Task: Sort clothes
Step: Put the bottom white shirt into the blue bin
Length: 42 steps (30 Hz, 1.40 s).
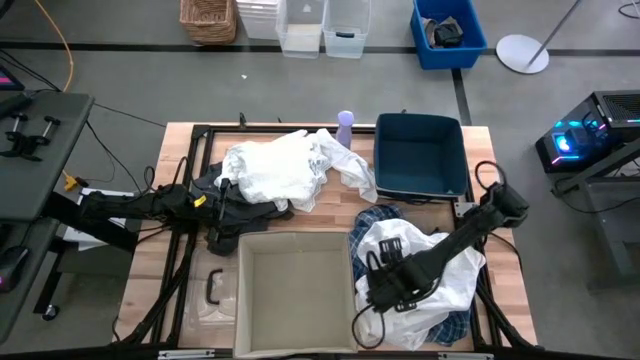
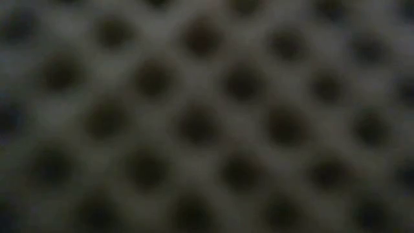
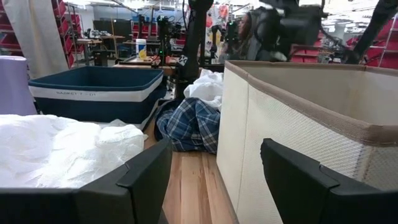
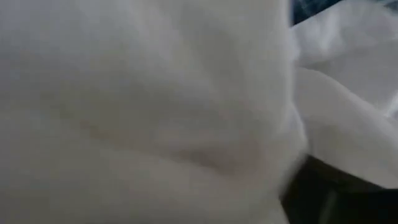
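Pictured from above: a wooden worktop strewn with laundry. At the far middle, a rumpled white garment heaped in soft folds, one sleeve-like end trailing toward the dark blue bin. Just beside its near-left edge, dark grey clothes lying flat and crumpled. At the near right, a second white garment bunched loosely over a blue-and-white plaid shirt, plaid edges peeking out at the far side and again at the near right corner. Between the two heaps, at the near middle, the open beige fabric box. Behind the far heap, a pale purple bottle standing upright.

Left tool low over the worktop at the left, by the dark grey clothes, its two dark fingers standing well apart with nothing between them; ahead of it, white fabric, the box wall and the plaid shirt folded against the box's corner.

Right tool down on the near-right white garment, pressed into the cloth; right wrist view filled with pale, creased fabric. Cannot tell whether its fingers stand apart or together. Low view blocked by a blurred mesh pattern.
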### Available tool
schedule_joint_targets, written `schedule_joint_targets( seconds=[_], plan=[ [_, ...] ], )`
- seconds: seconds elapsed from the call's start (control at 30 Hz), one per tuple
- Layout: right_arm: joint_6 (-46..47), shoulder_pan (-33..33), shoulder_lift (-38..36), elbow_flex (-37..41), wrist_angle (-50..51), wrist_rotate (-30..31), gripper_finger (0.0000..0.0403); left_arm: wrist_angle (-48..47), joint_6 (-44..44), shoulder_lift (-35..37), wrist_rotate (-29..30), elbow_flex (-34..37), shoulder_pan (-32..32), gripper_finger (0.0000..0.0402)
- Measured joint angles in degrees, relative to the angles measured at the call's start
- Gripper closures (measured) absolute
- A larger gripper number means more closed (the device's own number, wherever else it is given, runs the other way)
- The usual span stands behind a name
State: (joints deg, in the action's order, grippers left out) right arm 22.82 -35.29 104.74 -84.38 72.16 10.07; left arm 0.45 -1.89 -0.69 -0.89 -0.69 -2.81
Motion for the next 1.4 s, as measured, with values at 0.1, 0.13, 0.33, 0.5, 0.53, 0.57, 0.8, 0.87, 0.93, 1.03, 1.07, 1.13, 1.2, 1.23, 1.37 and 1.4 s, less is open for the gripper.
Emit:
schedule_joint_targets(
  seconds=[0.1, 0.13, 0.33, 0.5, 0.53, 0.57, 0.8, 0.87, 0.93, 1.03, 1.07, 1.13, 1.2, 1.23, 1.37, 1.4],
  plan=[
    [2.3, 0.9, 0.8, 0.0, 0.0, -3.8, 0.0313, 0.0, 0.0, 0.0, 0.0, 0.0, 0.0, 0.0167],
    [3.2, 1.3, 0.2, -0.2, 0.2, -5.6, 0.0355, 0.0, 0.0, 0.0, 0.0, 0.0, 0.0, 0.0167],
    [13.4, 2.6, -9.3, -14.5, 12.7, -1.5, 0.0397, 0.0, 0.0, 0.0, 0.0, 0.0, 0.0, 0.0167],
    [22.8, 5.3, -19.8, -29.6, 17.6, 18.8, 0.0399, 0.0, 0.0, 0.0, 0.0, 0.0, 0.0, 0.0167],
    [24.5, 6.6, -21.7, -32.0, 18.4, 24.0, 0.04, 0.1, 0.0, -0.1, 0.0, 0.0, 0.0, 0.0167],
    [24.7, 8.1, -23.6, -34.0, 18.0, 29.7, 0.04, 0.1, 0.0, -0.1, 0.0, 0.0, 0.0, 0.0167],
    [14.2, 13.1, -31.5, -45.3, 10.5, 72.1, 0.0401, 0.0, 0.0, -0.2, 0.0, 0.0, 0.0, 0.0167],
    [7.5, 14.5, -32.4, -47.2, 6.7, 79.7, 0.0402, 0.0, 0.0, -0.2, 0.0, 0.0, 0.0, 0.0167],
    [1.6, 17.7, -32.7, -48.9, 4.6, 80.3, 0.0402, 0.0, 0.0, -0.2, 0.0, 0.0, 0.0, 0.0167],
    [-4.4, 23.4, -32.4, -48.9, 3.4, 80.2, 0.0402, 0.0, 0.0, -0.2, 0.0, 0.0, 0.0, 0.0167],
    [-7.0, 25.0, -32.3, -48.7, 3.4, 80.1, 0.0402, 0.0, 0.0, -0.2, 0.0, 0.0, 0.0, 0.0167],
    [-9.2, 27.6, -32.2, -48.2, 3.3, 79.6, 0.0402, 0.0, 0.0, -0.2, 0.0, 0.0, 0.0, 0.0167],
    [-11.1, 28.9, -31.8, -47.9, 3.4, 77.3, 0.0402, 0.0, 0.0, -0.2, 0.0, 0.0, 0.0, 0.0167],
    [-11.5, 29.2, -31.6, -47.9, 3.7, 75.1, 0.0402, 0.0, 0.0, -0.2, 0.0, 0.0, 0.0, 0.0167],
    [-8.7, 29.4, -30.1, -47.9, 5.0, 57.8, 0.0402, 0.0, 0.0, -0.2, 0.0, 0.0, 0.0, 0.0167],
    [-7.8, 29.3, -29.4, -47.9, 5.5, 53.2, 0.0402, 0.0, 0.0, -0.2, 0.0, 0.0, 0.0, 0.0167]
  ],
)
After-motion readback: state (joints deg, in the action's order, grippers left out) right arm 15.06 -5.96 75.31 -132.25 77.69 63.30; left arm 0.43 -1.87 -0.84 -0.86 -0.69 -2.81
